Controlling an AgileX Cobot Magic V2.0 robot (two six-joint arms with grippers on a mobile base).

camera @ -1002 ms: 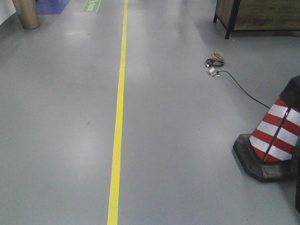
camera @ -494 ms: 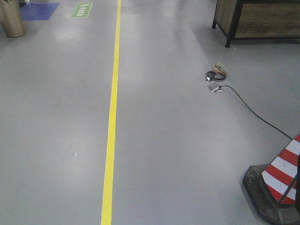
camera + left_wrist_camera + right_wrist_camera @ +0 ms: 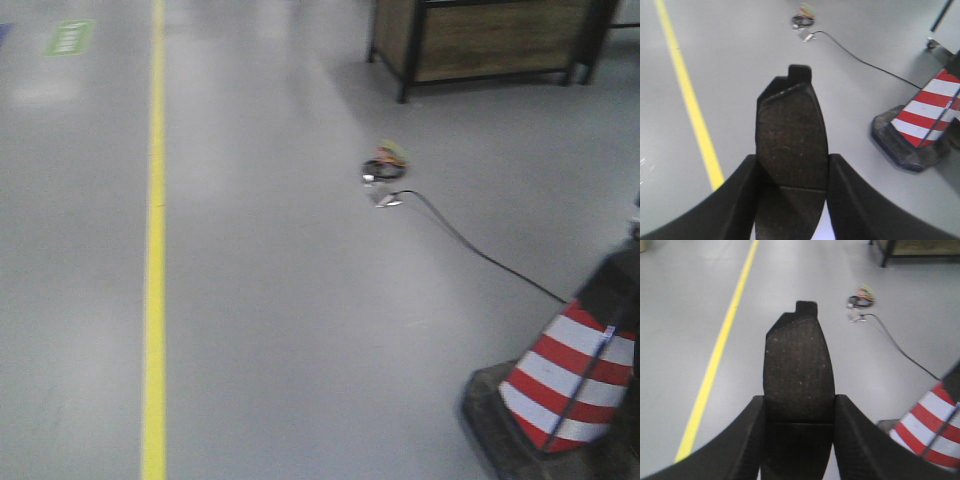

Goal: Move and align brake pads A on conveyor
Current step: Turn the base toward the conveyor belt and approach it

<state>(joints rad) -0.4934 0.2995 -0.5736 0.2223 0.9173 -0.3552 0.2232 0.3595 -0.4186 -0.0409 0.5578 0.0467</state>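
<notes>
My left gripper [image 3: 792, 172] is shut on a brake pad [image 3: 791, 135], a dark curved pad with a centre groove and a small tab at its far end, held above the grey floor. My right gripper [image 3: 799, 410] is shut on a second brake pad [image 3: 798, 367] of the same kind, also held above the floor. The conveyor is out of view. No other brake pads show. Neither gripper shows in the front view.
A red-and-white traffic cone [image 3: 565, 375] on a black base stands at the right, also in the left wrist view [image 3: 925, 117]. A black cable [image 3: 470, 245] runs to a small coil [image 3: 383, 165]. A yellow floor line [image 3: 154, 250] runs at left. A wooden cabinet [image 3: 490, 35] stands behind.
The front view has swung to the right: the yellow line, cable coil and cabinet have shifted left in the frame, and the cone shows larger at the lower right.
</notes>
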